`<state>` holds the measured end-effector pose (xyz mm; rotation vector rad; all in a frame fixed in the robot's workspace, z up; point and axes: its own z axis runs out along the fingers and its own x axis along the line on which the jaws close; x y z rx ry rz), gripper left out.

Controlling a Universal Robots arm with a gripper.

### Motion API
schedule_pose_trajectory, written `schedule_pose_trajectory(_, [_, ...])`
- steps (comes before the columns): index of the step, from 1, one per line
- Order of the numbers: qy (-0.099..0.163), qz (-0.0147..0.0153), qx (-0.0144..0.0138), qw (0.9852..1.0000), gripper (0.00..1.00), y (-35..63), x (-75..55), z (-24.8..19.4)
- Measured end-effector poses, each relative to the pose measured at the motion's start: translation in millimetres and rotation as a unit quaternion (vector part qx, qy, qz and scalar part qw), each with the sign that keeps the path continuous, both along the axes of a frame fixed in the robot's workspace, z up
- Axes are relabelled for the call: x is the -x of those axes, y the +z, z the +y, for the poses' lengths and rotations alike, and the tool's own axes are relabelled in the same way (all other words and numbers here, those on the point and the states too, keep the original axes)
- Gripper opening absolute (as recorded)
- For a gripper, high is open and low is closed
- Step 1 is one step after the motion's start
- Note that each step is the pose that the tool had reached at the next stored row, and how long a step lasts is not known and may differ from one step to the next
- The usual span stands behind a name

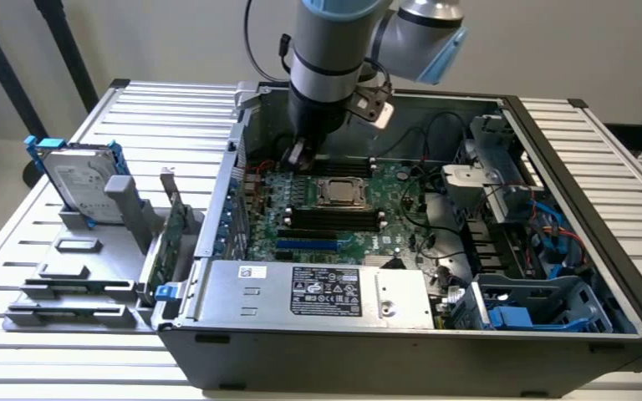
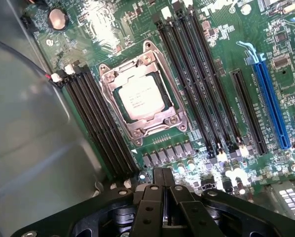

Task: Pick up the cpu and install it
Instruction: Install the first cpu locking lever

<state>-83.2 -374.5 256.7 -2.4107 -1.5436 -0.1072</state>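
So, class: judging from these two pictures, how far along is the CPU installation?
Done, by the look of it: the cpu lies in its socket on the motherboard, framed by the metal bracket. In hand: nothing; the claw is shut and empty, hanging above the board beside the socket. Left: whether the bracket is latched cannot be told.

cpu seated in socket frame, hand empty (closed) above motherboard

Soft, even room light; glare whitens the motherboard (wrist view), edges slightly blurred.
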Motion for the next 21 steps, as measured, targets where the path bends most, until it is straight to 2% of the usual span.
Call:
schedule_pose_trajectory(4, [0.018, -0.009, 0.0018, 0.9998, 0.11, 0.5, 0.0, 0.2])
schedule_pose_trajectory(6, [0.026, -0.0143, 0.0037, 0.9995, 0.11, 0.6, 0.0, 0.2])
schedule_pose_trajectory(8, [0.035, -0.019, 0.0065, 0.9992, 0.11, 0.9, 0.0, 0.3])
schedule_pose_trajectory(12, [0.052, -0.0263, 0.0134, 0.9982, 0.11, 1.7, 0.0, 0.3])
schedule_pose_trajectory(13, [0.056, -0.0275, 0.0157, 0.9979, 0.11, 2.1, 0.0, 0.4])
schedule_pose_trajectory(14, [0.058, -0.0279, 0.0168, 0.9978, 0.11, 2.2, 0.1, 0.4])
schedule_pose_trajectory(21, [0.058, -0.0279, 0.0168, 0.9978, 0.11, 2.2, 0.1, 0.4])
